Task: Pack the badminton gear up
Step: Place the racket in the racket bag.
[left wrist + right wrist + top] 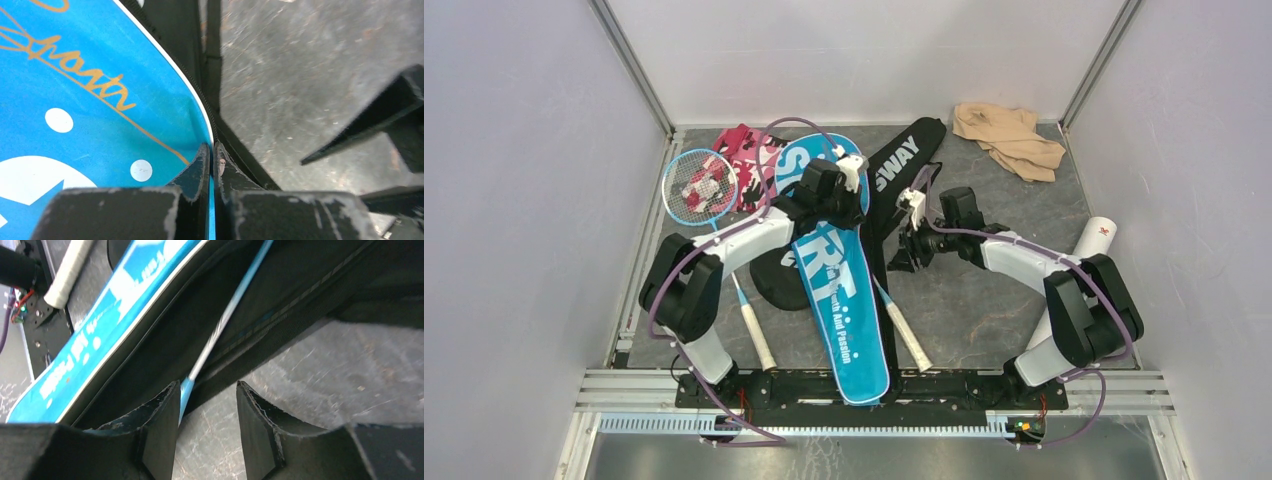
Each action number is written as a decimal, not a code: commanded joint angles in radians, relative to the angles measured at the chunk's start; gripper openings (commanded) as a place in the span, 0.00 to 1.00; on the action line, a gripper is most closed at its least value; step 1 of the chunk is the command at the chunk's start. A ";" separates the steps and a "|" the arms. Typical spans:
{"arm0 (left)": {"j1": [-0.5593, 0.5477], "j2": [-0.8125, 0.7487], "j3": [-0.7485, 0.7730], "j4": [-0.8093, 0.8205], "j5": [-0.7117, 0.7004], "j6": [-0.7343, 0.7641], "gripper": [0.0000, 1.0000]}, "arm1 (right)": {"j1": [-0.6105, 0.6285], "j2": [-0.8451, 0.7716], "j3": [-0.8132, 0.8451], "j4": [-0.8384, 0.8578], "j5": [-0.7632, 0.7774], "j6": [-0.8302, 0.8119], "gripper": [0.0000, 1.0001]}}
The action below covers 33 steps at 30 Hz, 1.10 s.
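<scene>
The blue "SPORT" cover (839,290) lies down the middle of the table, over part of the black "CROSSWAY" cover (906,160). My left gripper (826,212) is shut on the blue cover's right edge (75,100); a thin blue strip shows between the closed fingers (211,150). My right gripper (906,250) stands open low over the table (207,390), with a racket's pale blue shaft (225,315) just past its left finger (160,415), beside the black cover (280,290). That racket's white handle (907,335) points to the near edge. Another racket (699,185) lies at the left.
A white tube (1094,238) lies at the right, behind my right arm. Pink camouflage cloth (744,150) sits at the back under the racket head, and beige cloth (1009,138) lies at the back right. Walls close in three sides.
</scene>
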 commanded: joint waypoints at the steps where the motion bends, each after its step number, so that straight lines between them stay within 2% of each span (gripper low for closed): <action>1: 0.041 -0.068 0.047 0.109 0.257 -0.072 0.02 | -0.005 -0.024 0.083 0.051 0.043 0.066 0.51; 4: 0.055 -0.077 0.040 0.165 0.350 -0.107 0.02 | -0.012 -0.016 0.106 0.051 0.125 0.110 0.55; 12: 0.079 -0.093 -0.014 0.345 0.539 -0.200 0.02 | -0.058 0.016 0.090 0.090 0.192 0.170 0.65; 20: 0.085 -0.086 -0.040 0.445 0.584 -0.269 0.02 | -0.088 -0.020 0.040 0.067 0.274 0.131 0.69; 27: 0.086 -0.065 -0.043 0.496 0.601 -0.323 0.02 | -0.104 -0.027 -0.010 0.068 0.264 0.130 0.66; 33: 0.086 -0.056 -0.063 0.532 0.605 -0.357 0.02 | -0.105 0.003 -0.027 0.114 0.180 0.159 0.54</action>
